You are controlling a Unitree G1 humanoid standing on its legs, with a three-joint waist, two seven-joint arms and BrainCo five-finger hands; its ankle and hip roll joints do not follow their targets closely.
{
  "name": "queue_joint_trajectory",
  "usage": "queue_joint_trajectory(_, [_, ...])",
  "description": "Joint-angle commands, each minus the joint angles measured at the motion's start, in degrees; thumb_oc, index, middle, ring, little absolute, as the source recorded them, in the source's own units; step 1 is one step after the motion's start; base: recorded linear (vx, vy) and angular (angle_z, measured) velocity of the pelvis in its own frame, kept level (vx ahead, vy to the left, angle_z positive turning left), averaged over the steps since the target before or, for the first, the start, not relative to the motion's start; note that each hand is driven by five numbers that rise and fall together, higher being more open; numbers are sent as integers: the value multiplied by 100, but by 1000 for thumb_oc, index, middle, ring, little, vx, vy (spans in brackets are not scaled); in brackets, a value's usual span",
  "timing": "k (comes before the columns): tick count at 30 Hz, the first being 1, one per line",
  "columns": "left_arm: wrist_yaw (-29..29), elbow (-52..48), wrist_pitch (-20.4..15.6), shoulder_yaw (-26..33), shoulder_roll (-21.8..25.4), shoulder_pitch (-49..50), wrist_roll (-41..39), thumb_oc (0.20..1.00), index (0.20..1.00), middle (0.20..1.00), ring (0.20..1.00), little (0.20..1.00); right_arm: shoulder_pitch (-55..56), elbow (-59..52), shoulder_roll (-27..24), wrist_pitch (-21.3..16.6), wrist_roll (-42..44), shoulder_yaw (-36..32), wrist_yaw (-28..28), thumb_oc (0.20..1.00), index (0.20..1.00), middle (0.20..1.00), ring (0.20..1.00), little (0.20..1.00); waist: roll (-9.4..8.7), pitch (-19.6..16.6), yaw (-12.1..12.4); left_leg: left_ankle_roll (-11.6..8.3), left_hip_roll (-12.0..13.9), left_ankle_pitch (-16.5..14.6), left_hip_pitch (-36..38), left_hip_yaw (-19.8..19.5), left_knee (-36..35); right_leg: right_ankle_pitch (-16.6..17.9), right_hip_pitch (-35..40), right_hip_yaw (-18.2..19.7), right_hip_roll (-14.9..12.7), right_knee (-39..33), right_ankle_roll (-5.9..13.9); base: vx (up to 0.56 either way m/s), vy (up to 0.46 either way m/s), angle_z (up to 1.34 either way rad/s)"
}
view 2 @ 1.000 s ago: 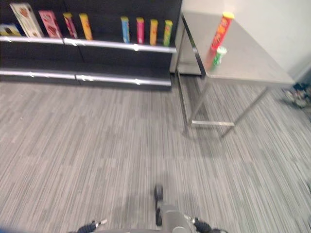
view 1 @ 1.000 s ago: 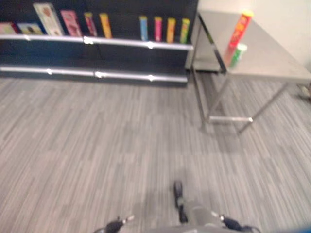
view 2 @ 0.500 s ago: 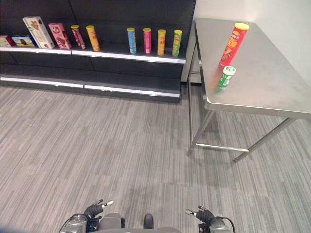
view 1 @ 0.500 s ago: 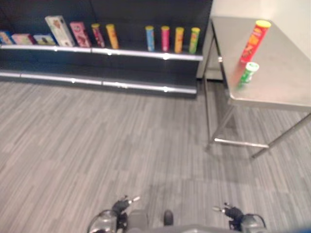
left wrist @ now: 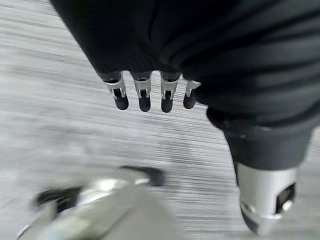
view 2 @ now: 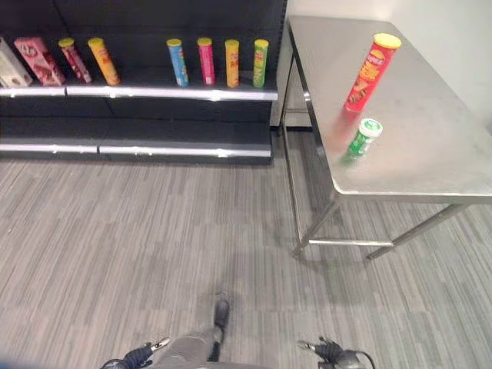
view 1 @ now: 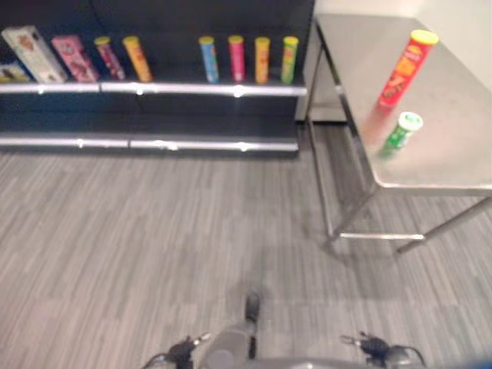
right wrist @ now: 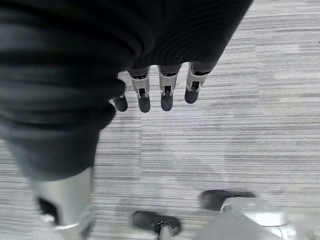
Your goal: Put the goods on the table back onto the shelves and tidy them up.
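A tall red can (view 2: 367, 71) with a yellow lid stands on the steel table (view 2: 430, 165) at the right. A short green can (view 2: 361, 139) stands just in front of it, near the table's left edge. Left of the table runs the dark shelf unit (view 2: 146, 93). Both hands hang low at the view's bottom edge, far from the table: my left hand (view 2: 139, 355) and my right hand (view 2: 332, 352). In the wrist views the left hand's fingers (left wrist: 144, 97) and the right hand's fingers (right wrist: 166, 94) point straight down over the floor and hold nothing.
On the upper shelf stand blue (view 2: 177, 61), pink (view 2: 205, 60), yellow (view 2: 232, 61) and green (view 2: 260, 61) cans, with an orange can (view 2: 102, 60), a dark red can (view 2: 74, 59) and a pink box (view 2: 38, 60) further left. The lower shelf (view 2: 138, 149) holds nothing. Grey striped floor (view 2: 154, 246) lies between me and the shelves.
The whole picture has shifted, so the camera has moved; the table and its two cans look slightly nearer. The cans and shelf goods have not moved. Both hands still hang open.
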Motion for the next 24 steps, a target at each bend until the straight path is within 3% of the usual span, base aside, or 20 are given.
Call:
queue_joint_trajectory(1, [77,9,-101,-44,152,-89,32,1000,1000,1000,1000,1000,-188,-116,27,-42,50,-223,-7,1000,1000,1000,1000,1000,137,65,210,-1191,440,-238,127,-216,-138,1602,-189,129,-628,-177,67,261,186,-26])
queue_joint_trajectory(2, [93,35,-130,-47,156,-86,10,1000,1000,1000,1000,1000,-195,-183,23,-38,50,-208,-8,1000,1000,1000,1000,1000,120,94,192,-1223,451,-359,323,-127,-138,1525,-335,-140,-794,-544,132,258,122,-29])
queue_joint_trajectory(5, [111,36,-163,-114,172,-81,18,1000,1000,1000,1000,1000,-156,-149,1,-29,49,-218,-14,1000,1000,1000,1000,1000,64,119,89,-1183,345,-469,499,-159,-138,1518,-474,-168,-673,-1101,215,249,66,-11])
queue_joint_trajectory(6, [96,-52,-175,-193,186,-57,6,1000,1000,1000,1000,1000,-98,-101,-3,-22,49,-227,-44,1000,1000,1000,1000,1000,69,193,-123,-1102,213,-535,721,-258,-138,1524,-1039,-185,-361,-1868,283,290,75,26])
queue_joint_trajectory(8, [94,-94,-181,-277,195,-65,-24,1000,1000,1000,1000,1000,-72,-47,-4,-3,36,-192,-38,1000,1000,1000,1000,1000,46,291,-271,-1080,222,-662,956,-246,-138,1543,-1274,-498,-280,-2483,360,315,42,-15])
queue_joint_trajectory(10, [68,-126,-198,-365,178,-55,-48,1000,1000,1000,1000,1000,-41,32,-29,1,6,-182,-25,1000,1000,1000,1000,1000,41,336,-320,-1135,323,-695,1111,-141,-138,1542,-1285,-853,-342,-2576,398,205,-32,-19])
queue_joint_trajectory(12, [62,-181,-205,-476,120,-29,-11,1000,1000,1000,1000,1000,100,131,-20,1,20,-233,-42,1000,1000,1000,1000,1000,-47,226,-340,-1061,271,-782,1152,-91,-138,1597,-1012,-772,-318,-2801,355,197,-68,-9])
queue_joint_trajectory(17, [10,-279,-220,-709,31,-24,72,1000,1000,1000,1000,1000,199,291,-131,-13,85,-363,-103,1000,1000,1000,1000,1000,-20,47,-452,-1102,543,-477,1411,127,-1,1576,-832,-830,-293,-2853,431,144,-68,13])
queue_joint_trajectory(22, [23,-438,-190,-841,48,-135,39,1000,1000,1000,1000,1000,144,165,-182,11,151,-318,-136,1000,1000,1000,1000,1000,-313,317,-357,-988,459,-723,126,-34,2481,1602,-621,-568,-513,-2853,320,-12,-138,21])
queue_joint_trajectory(24, [13,-482,-167,-817,60,-150,-51,1000,1000,1000,1000,1000,108,129,-180,21,186,-383,-144,1000,1000,1000,1000,1000,-287,313,-304,-847,540,-737,-329,-197,2152,1527,-532,-303,-477,-2853,291,124,7,-20])
